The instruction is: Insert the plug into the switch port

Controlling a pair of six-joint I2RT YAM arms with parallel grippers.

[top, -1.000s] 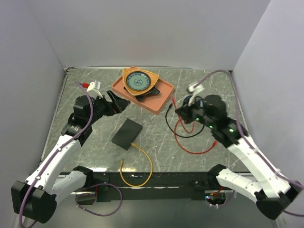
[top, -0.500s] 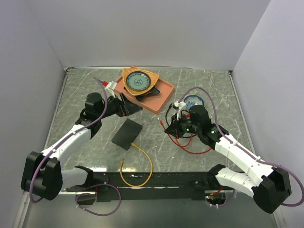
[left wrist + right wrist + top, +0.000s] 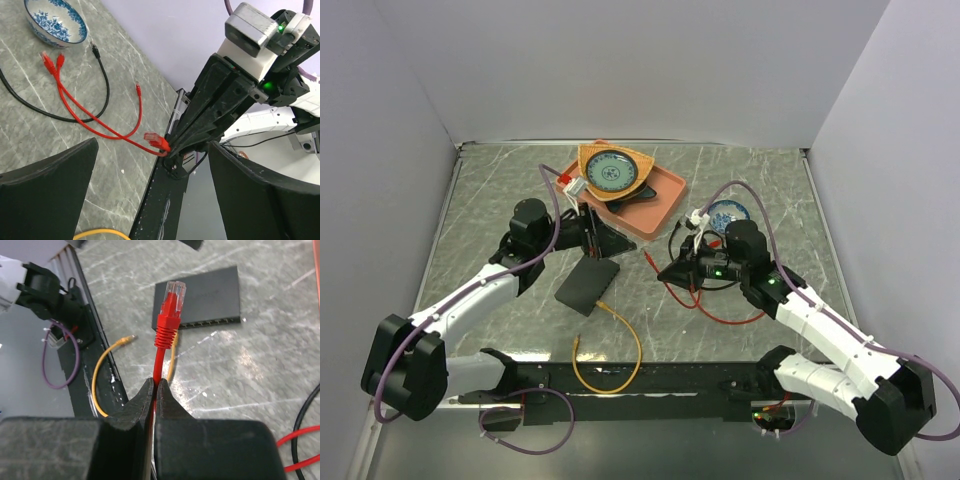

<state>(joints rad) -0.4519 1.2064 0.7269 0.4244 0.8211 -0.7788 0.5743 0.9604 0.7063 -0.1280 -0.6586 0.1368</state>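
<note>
Ahead of your right gripper point(image 3: 154, 385) lies the flat black switch point(image 3: 200, 295), your left gripper point(image 3: 612, 240) hangs spread wide, and the right one pinches the red cable point(image 3: 159, 357) just behind the plug point(image 3: 172, 294), whose long axis runs straight out past the fingertips toward the open left gripper, not touching it.

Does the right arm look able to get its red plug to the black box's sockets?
Probably yes. The right gripper holds the red plug pointed toward the open left gripper; only a flat yellow cable lies between the plug and the port row on the black box. The open left gripper hovers at the box's far end.
</note>
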